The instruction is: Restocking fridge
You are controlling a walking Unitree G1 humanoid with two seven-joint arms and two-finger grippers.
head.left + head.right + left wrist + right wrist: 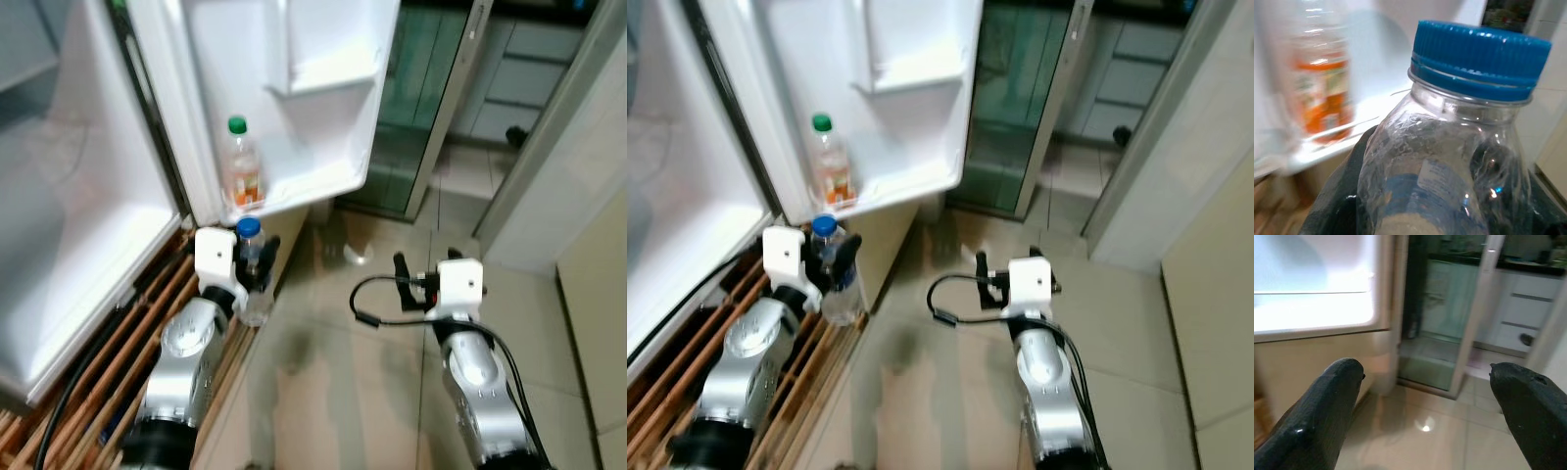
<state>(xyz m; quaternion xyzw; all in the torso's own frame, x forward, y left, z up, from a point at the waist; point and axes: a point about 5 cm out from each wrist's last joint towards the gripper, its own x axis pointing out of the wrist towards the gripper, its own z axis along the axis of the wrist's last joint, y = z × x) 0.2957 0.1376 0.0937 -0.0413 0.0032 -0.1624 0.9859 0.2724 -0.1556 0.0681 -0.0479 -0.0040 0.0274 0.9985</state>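
My left gripper (251, 262) is shut on a clear plastic bottle with a blue cap (250, 257), held upright just below the open fridge door (313, 88). The left wrist view shows the bottle (1449, 147) close up between the black fingers. On the door's lowest shelf (313, 181) stands a bottle with a green cap and an orange label (241, 166), above and a little left of the held one. My right gripper (409, 281) hangs open over the tiled floor; its two fingers (1317, 411) are spread wide with nothing between them.
The fridge's white interior (69, 196) lies to the left. Wooden slats (108, 352) run along the floor at the fridge's base, and a black cable runs through the air to my left gripper. A glass door (421, 98) and white cabinets (534, 78) stand beyond the tiled floor (333, 362).
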